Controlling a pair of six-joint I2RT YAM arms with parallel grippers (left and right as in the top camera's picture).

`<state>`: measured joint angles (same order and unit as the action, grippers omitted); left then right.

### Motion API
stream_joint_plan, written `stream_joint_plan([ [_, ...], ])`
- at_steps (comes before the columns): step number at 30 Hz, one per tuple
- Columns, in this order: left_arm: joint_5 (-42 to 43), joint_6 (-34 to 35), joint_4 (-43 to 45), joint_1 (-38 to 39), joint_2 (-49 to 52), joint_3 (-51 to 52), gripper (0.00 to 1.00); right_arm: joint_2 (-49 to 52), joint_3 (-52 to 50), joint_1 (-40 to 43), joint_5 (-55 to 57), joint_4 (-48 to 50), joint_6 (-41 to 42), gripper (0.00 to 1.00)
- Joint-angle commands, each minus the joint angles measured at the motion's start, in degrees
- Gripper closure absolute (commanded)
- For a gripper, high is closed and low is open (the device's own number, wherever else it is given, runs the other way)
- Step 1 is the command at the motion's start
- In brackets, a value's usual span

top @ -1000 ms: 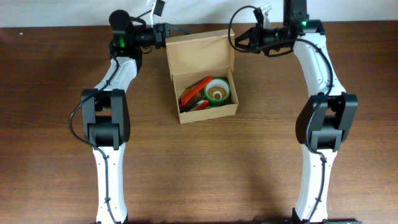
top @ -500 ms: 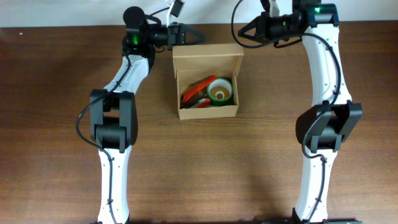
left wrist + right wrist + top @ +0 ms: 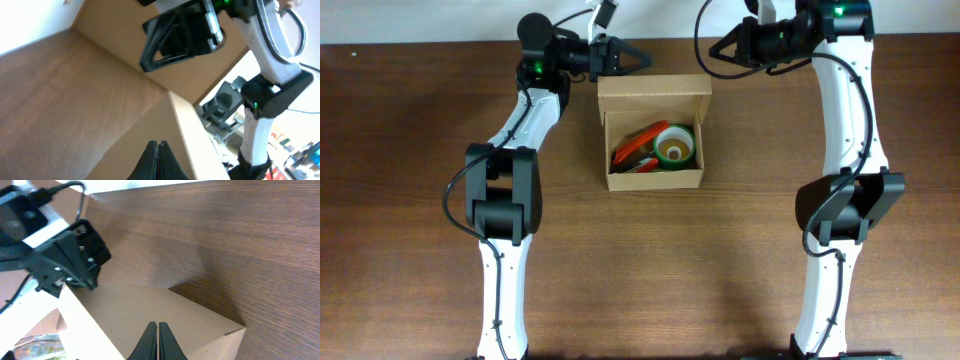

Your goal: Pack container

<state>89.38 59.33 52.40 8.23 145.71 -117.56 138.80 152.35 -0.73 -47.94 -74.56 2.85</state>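
- The wooden table carries everything. Both arms reach to its far edge, so the work lies at the limit of their reach.
- The left arm and right arm bend inward, and their tips face each other across the back of the box.
- The container sits between the two hands and nearer the robot than either. It is just off the left gripper's tips on the near side, and on the near side of the right gripper's tips too.
- Its lid flap is open, folded back from the rear edge. In both wrist views it fills the space straight ahead of the fingers.
- Inside the box is a green tape roll, closer to the right hand's side.
- Beside the roll lie red and orange items, closer to the left hand's side. I cannot tell what they are.
- The left gripper has its fingers pressed together on nothing, with the tips at the flap's edge. Whether they touch it is unclear.
- The right gripper is likewise pressed together and empty, its tips just over the cardboard.
- The filling looks done, but the lid has just been pushed open and the hands are drawing away from it.
- The next move likely calls for the left hand to draw back from the flap. Both hands would leave it standing open.
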Motion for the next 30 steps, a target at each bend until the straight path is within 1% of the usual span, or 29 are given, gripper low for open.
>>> stream_joint_plan([
  [1,0.76,7.65,6.32,-1.09,-2.38,-0.90,0.98,-2.71,2.56,-0.02,2.56,-0.50,-0.96,0.96],
  [4,0.76,11.93,11.82,-2.40,-2.38,-0.90,0.98,-2.71,3.08,-0.02,3.26,-0.48,-0.94,0.96],
  [7,0.76,13.22,13.18,-3.50,-2.38,-0.90,0.98,-2.71,3.45,-0.02,3.65,-0.48,-0.92,0.96],
  [22,0.76,12.94,13.20,-4.28,-2.38,-0.68,0.98,-3.48,3.63,-0.02,4.70,-0.74,-0.50,0.96],
  [30,0.76,12.92,13.20,-4.33,-2.38,-0.68,0.99,-3.48,3.61,-1.81,5.16,-3.34,-0.98,0.96],
])
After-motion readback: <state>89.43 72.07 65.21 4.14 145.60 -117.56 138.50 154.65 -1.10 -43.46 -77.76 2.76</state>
